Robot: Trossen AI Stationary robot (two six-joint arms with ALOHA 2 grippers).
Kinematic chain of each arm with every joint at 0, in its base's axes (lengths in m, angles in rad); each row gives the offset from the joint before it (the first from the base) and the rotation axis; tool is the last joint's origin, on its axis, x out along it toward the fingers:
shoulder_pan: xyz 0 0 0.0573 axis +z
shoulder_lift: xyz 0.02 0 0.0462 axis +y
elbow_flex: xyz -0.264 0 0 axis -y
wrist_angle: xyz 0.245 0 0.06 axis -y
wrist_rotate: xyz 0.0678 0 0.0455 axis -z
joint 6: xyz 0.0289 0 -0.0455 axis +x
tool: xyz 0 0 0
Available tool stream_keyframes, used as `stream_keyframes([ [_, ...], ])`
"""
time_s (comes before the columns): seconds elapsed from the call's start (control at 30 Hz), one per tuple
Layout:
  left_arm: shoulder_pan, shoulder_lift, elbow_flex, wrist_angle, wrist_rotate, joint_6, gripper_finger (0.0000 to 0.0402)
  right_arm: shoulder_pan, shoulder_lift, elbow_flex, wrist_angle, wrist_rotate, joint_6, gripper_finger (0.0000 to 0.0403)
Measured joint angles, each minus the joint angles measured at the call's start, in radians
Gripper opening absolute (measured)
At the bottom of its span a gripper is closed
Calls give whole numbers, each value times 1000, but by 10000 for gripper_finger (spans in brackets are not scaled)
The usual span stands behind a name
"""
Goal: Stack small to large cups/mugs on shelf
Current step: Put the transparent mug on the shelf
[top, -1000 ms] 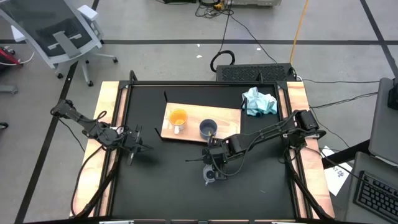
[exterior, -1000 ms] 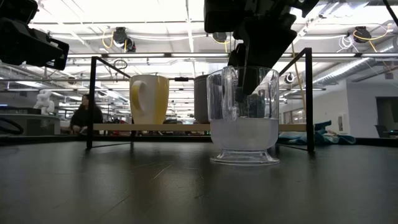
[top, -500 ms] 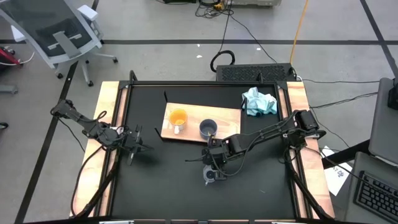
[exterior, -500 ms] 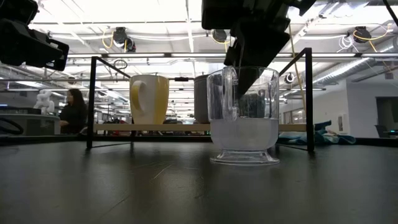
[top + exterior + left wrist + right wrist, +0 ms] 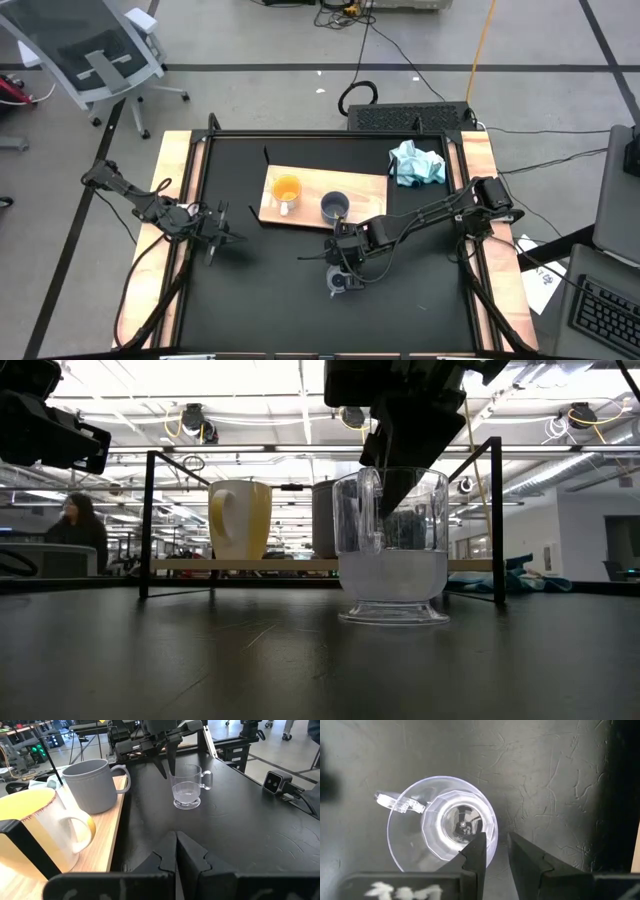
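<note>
So the bench [image 5: 250, 290] was this big black surface with wooden side rails; most of it was bare, so there looked to be plenty of open room in the front half for swinging an arm around. The shelf [image 5: 365, 195] sat toward the back middle, a flat light-wood board, and its near edge ran just behind where the action was; a crumpled light-blue cloth [image 5: 416, 163] lay off its back right corner, clear of the path.

Progress-wise I'd call it early; the orange mug [image 5: 286, 189] and the blue-grey mug [image 5: 334, 207] were both standing on the shelf side by side, apart, nothing nested yet. The clear glass cup [image 5: 341, 281] was still down on the bench in front of the shelf, upright, handle sticking out.

The right claw [image 5: 495, 851] was right over that cup, coming in from above with one finger inside the rim and one outside, straddling the wall on the side away from the handle; the fingers were close to the glass but I couldn't tell whether they had actually pinched it. The left claw [image 5: 176, 851] waited at the left side of the bench, fingers pressed together, holding nothing.

What's left, by my guess: lift the glass, clear the shelf's edge, then sort out the stacking order.
</note>
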Motion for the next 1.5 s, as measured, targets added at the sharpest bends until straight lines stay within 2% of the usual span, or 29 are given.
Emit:
stream_keyframes([
  [0.13, 0, 0, 0, 0, 0, 0, 10, 1, 0, 0, 0, -3, -2, 71],
  [0.27, 0, 0, 0, 0, 0, 0, 10, 1, 0, 0, 0, -46, -9, 88],
  [0.47, 0, 0, 0, 0, 0, 0, 10, 0, 0, 0, 8, -49, 12, 110],
  [1.03, 0, 0, 0, -1, 0, -4, 10, -2, 0, 0, -61, -48, 188, 111],
  [1.2, 0, 0, 0, -2, 0, -4, 10, -7, 0, 0, -61, -48, 187, 111],
  [1.33, 0, 0, 0, -7, 0, -4, 10, -7, 0, 0, -61, -48, 152, 99],
  [1.5, 0, 0, 0, -7, 0, -4, 10, -7, 0, 0, -61, -48, 106, 59],
])
